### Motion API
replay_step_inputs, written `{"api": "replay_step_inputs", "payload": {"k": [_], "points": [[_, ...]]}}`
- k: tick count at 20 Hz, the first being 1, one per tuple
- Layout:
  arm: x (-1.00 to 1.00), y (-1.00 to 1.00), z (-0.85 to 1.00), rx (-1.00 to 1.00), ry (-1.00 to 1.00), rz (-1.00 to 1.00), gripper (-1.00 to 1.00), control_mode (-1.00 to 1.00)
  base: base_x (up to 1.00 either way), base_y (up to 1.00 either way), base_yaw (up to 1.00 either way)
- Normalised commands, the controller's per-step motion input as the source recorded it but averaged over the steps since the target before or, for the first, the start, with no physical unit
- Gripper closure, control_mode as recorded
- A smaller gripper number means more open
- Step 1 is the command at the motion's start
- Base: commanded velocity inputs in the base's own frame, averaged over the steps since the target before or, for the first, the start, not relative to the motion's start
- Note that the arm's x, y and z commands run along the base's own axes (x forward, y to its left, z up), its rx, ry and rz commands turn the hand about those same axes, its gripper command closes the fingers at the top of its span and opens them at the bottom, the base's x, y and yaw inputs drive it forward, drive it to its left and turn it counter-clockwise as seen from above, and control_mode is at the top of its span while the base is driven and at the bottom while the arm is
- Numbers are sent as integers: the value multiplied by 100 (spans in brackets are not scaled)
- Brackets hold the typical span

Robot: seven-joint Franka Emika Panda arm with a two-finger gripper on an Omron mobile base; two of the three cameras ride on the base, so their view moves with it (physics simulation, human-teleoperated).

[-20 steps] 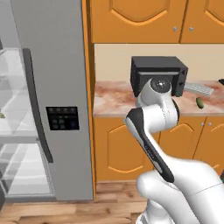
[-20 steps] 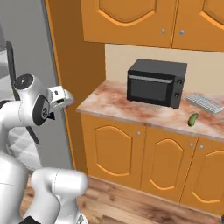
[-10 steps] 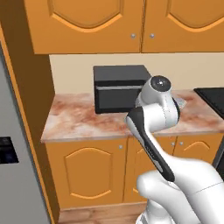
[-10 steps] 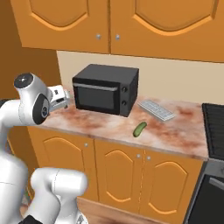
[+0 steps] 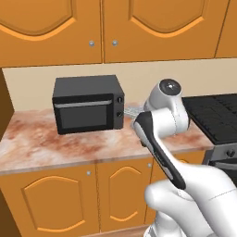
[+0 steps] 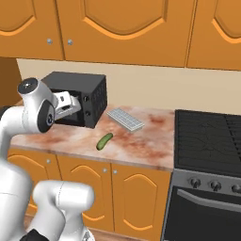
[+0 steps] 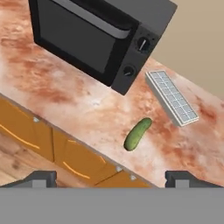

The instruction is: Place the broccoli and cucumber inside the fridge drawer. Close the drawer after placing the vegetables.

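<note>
Your cucumber (image 7: 138,134) lies flat on the bench (image 7: 65,105), a marbled pinkish counter, near its front edge. It sits out in the open, in front of the microwave's (image 7: 100,35) knob-side front corner and apart from it. In the right base view the cucumber (image 6: 104,140) rests at a slant, much nearer the microwave (image 6: 87,99) than the stove (image 6: 207,141) that bounds the bench on that side.

Just behind the cucumber, toward the back wall, you have a pale grey ice tray (image 7: 170,97) lying at an angle on the bench; the two are near each other but not touching. The same tray (image 6: 125,119) shows beside the microwave's side wall.

Your claw (image 7: 111,177) hangs in the air above the bench's front edge, looking down at the cucumber. Its two dark fingertips (image 7: 41,178) stand spread wide, one at each lower side of the hand view, with nothing between them. The hand (image 6: 66,104) sits in front of the microwave door.

The microwave door is closed, with two round knobs (image 7: 135,54) down one side. Orange cabinets (image 5: 115,28) hang above the bench, and matching cabinet doors (image 5: 120,194) run below it
</note>
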Motion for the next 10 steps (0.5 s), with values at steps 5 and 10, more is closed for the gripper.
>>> {"api": "replay_step_inputs", "payload": {"k": [5, 10], "points": [[91, -4, -47, 23, 3, -38, -100, -100, 0, 0, 0], [80, -41, -60, 24, 16, -35, -100, -100, 0, 0, 0]]}}
